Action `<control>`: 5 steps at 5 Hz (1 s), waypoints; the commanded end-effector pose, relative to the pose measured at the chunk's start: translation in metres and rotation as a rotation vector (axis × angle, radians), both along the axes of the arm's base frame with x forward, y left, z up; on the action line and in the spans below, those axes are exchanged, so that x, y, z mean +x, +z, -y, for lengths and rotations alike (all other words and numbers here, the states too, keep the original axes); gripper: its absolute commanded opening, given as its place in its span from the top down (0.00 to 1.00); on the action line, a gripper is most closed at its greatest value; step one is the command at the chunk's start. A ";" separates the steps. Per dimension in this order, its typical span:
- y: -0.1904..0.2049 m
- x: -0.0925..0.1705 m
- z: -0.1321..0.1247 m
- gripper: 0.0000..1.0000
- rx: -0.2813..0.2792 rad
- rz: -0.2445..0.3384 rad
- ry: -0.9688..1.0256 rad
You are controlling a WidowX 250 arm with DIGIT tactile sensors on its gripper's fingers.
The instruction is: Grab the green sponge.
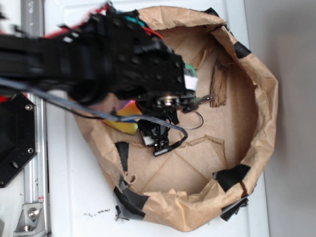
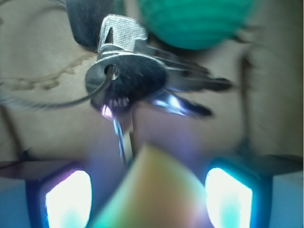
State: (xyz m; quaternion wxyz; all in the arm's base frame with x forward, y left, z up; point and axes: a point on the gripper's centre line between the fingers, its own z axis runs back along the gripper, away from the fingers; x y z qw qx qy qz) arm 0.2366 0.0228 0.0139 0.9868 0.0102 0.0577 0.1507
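A green ribbed, rounded thing that I take for the green sponge (image 2: 194,21) lies at the top of the wrist view, beyond a bunch of keys (image 2: 137,80). In the exterior view only a small green patch of the sponge (image 1: 189,73) shows beside the arm. My gripper (image 2: 149,190) is open, its two glowing pads (image 2: 69,199) far apart at the bottom of the wrist view. A blurred yellow-green wedge (image 2: 152,190) sits between them, with a gap on each side. Its fingers (image 1: 158,142) hang inside the brown paper bag (image 1: 256,123), well short of the sponge.
The bag's rolled rim, patched with black tape (image 1: 232,175), rings the working area. The keys (image 1: 202,98) and a wire ring lie at its middle, a wooden strip (image 1: 219,84) to the right. A yellow, pink and green block (image 1: 127,118) sits under the arm.
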 end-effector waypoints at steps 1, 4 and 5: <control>-0.004 0.032 -0.006 1.00 -0.041 0.015 -0.057; 0.092 0.070 0.015 1.00 -0.028 0.087 -0.104; 0.103 0.069 0.021 1.00 -0.027 0.116 -0.124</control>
